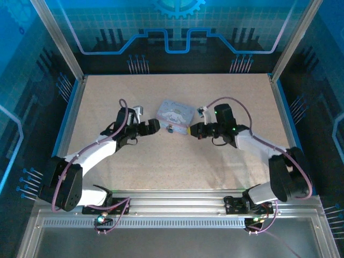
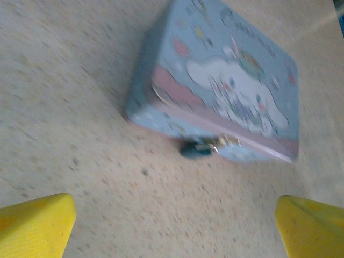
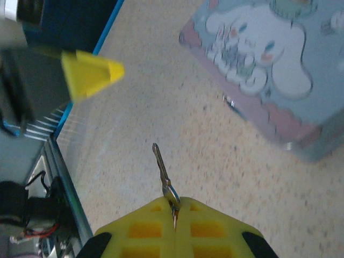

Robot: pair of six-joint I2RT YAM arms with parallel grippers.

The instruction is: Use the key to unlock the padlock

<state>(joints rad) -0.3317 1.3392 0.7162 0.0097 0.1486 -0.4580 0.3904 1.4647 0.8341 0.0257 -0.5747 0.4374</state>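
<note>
**A:** How many things are on the table (image 1: 107,91)?

**B:** Three that matter: one tin box (image 1: 175,113), one padlock (image 2: 194,149) and one key (image 3: 163,172). Two arms reach in from the near edge, with one gripper apiece.

**A:** Where is the padlock?

**B:** On the box's front wall, about midway along. Its dark body touches the wall just under the lid seam, with one small silvery part beside it (the left wrist view is blurred, so I cannot tell how it hooks on). From above it is a dark speck on the near side of the box, between the two grippers.

**A:** The left gripper (image 2: 173,215)?

**B:** Spread wide. Its two yellow fingers (image 2: 37,223) sit in the bottom corners of its own camera, well apart, with bare table between them, grasping nothing. It faces the padlock side of the box, near it but not touching.

**A:** And the right gripper (image 3: 173,208)?

**B:** Clenched on the key. Its two yellow fingers meet and pinch the key's head. The single thin silvery blade sticks out past the tips, over the table and apart from the box. In that view the box lies up and to the right, lid upward, with one white cartoon figure on it.

**A:** Anything more in that view?

**B:** One yellow fingertip of the left gripper at the upper left, well apart from the key.
</note>
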